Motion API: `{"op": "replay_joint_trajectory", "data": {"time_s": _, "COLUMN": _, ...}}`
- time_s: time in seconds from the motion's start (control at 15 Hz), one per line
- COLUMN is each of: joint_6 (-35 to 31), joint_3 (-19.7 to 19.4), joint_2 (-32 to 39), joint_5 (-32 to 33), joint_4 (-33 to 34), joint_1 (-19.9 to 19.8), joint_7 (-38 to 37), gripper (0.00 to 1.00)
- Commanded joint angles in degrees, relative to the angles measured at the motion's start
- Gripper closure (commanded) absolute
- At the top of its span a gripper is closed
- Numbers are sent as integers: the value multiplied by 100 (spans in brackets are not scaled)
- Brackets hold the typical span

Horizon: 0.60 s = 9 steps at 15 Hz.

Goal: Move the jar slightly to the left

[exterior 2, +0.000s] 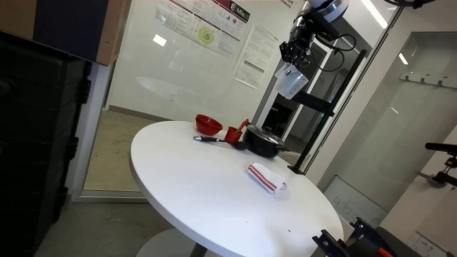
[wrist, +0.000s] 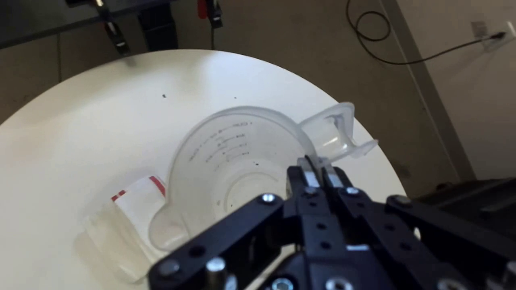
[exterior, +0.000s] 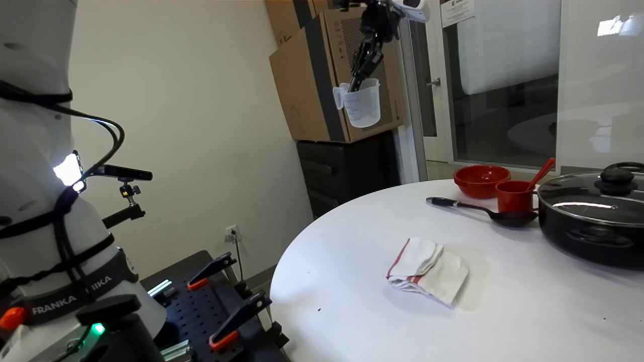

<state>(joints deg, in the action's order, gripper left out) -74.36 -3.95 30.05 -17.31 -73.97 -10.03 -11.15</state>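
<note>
Wrist view: the jar (wrist: 242, 169) faces the camera mouth first, its translucent plastic wall printed with rows of measuring marks too blurred to read. A rounded spout (wrist: 168, 229) juts from the left of its rim, and a bent handle (wrist: 330, 135) from the right. A few dark specks show within its outline; whether they lie inside it or on the table (wrist: 121, 129) below, I cannot tell. The gripper (wrist: 321, 176) is clenched on the jar's wall just beside the handle. In both exterior views the jar hangs directly below it, mouth up, in the air and clear of the smooth white table.

In an exterior view, a red cup (exterior: 513, 197) on the far right of the table holds a red utensil (exterior: 542, 173), its stem leaning out to the right. Left of the cup and farther off sit nested red bowls (exterior: 481, 191), round and glossy. A black spoon (exterior: 513, 219) lies just on the cup's near side, its grip pointing left. To the right stands a wide dark pot (exterior: 588, 236) under a metal-rimmed glass lid (exterior: 573, 196). Nearer lies a folded cloth (exterior: 427, 271), white and cream with red stripes.
</note>
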Motion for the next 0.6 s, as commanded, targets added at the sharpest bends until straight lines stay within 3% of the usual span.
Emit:
{"op": "replay_joint_trajectory", "data": {"time_s": 0.0, "joint_6": -506, "joint_3": -20, "joint_2": -70, "joint_5": -955, "joint_4": -424, "joint_1": -108, "joint_7": -487, "gripper": 99}}
{"op": "replay_joint_trajectory", "data": {"time_s": 0.53, "joint_6": -1568, "joint_3": -120, "joint_2": 1035, "joint_5": -2209, "joint_4": 305, "joint_1": -216, "joint_7": -2214, "gripper": 99}}
